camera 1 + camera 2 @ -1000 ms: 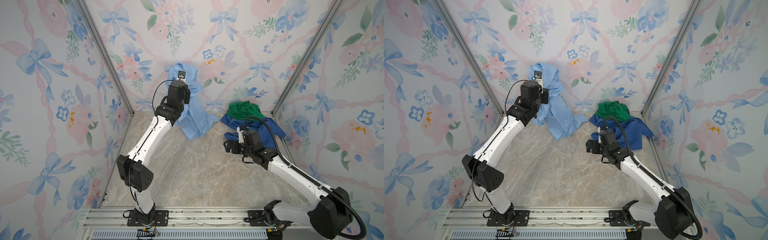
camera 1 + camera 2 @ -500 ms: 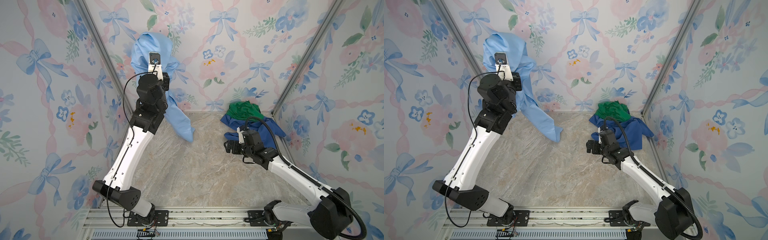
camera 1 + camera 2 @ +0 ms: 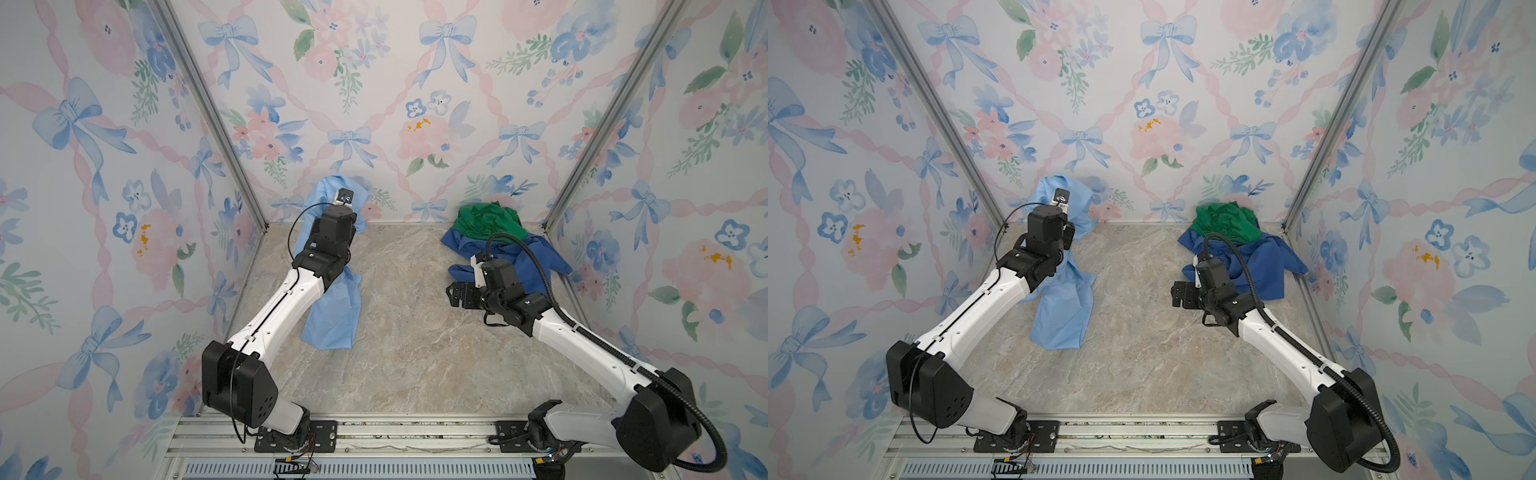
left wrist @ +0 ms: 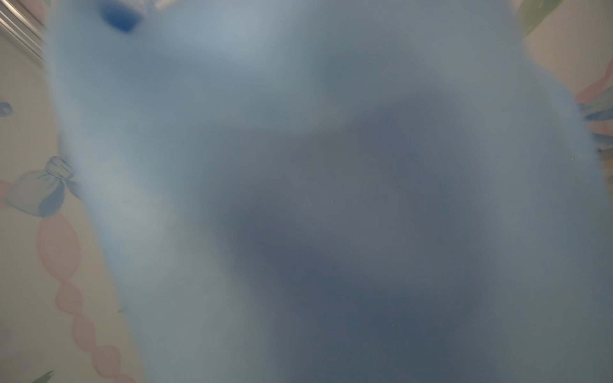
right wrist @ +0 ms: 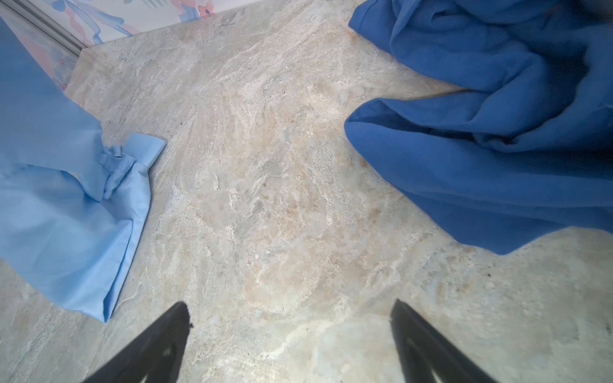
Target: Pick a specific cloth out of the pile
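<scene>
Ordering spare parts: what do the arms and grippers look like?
The left arm and right arm have white link shells with black joint housings and black bases bolted to a silver rail. A thin black cable loops at the left wrist; a thick ribbed black hose runs along the right arm. The right gripper is black, with tapered fingers.

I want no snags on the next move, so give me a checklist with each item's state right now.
1. Left gripper shut on the cloth: ok, it hangs from there.
2. Cloth apart from the pile: ok, bare table between.
3. Cloth lifted off the table: not ok, its lower end lies there.
4. Right gripper open, empty: ok.
5. Left wrist view usable: not ok, cloth covers it.
</scene>
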You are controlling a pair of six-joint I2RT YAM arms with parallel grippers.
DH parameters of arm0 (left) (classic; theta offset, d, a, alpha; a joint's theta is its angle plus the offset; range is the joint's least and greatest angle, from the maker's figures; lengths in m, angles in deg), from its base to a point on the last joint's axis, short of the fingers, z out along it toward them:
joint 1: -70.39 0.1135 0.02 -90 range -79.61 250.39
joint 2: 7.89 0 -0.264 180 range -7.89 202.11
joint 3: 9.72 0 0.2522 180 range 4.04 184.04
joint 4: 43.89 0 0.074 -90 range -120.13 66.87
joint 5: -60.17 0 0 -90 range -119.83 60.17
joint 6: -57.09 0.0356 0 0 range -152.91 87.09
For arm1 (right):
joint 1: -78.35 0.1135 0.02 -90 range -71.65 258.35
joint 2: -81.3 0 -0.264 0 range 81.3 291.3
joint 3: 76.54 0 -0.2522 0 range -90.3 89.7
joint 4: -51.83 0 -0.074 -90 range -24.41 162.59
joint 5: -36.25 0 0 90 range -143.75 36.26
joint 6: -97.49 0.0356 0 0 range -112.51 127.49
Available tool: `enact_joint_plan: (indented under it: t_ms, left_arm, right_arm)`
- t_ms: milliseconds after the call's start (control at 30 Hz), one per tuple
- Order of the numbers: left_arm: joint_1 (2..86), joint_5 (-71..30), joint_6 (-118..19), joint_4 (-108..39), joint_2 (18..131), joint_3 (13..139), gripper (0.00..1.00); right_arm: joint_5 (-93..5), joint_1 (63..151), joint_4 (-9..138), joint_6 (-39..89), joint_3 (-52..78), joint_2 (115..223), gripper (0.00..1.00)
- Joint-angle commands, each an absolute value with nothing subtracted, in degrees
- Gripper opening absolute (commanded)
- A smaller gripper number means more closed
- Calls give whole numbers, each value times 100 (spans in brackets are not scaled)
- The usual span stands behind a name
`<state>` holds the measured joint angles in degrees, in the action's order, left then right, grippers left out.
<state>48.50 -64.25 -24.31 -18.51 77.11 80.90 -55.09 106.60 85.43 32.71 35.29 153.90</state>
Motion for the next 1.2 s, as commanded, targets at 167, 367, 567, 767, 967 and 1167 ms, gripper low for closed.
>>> enact_joint_plan:
  t_ms: [167, 367, 567, 767, 967, 1167]
  left_arm:
    - [4846, -3212, -3998, -1703, 7127, 7022, 0]
    - [5011, -2292, -5101, -1999, 7304, 6205, 0]
    - [5502, -1733, -5753, -2271, 7391, 5558, 0]
    - [5853, -2355, -5975, -2122, 7612, 5196, 1]
    - [5884, -2783, -5779, -2062, 8290, 5487, 32]
    - [5826, -3638, -5435, -1502, 7865, 5871, 58]
  right_arm:
    - [-5527, 10610, 8601, 3179, 3539, 15353, 97]
    - [-5381, 10682, 8507, 3210, 3330, 15653, 97]
    - [-5359, 10723, 8476, 3190, 3354, 15757, 97]
    - [-5366, 10730, 8418, 3210, 3433, 15778, 97]
    - [-5310, 10730, 8462, 3168, 3295, 15900, 97]
    - [-5408, 10736, 8482, 3131, 3368, 15831, 97]
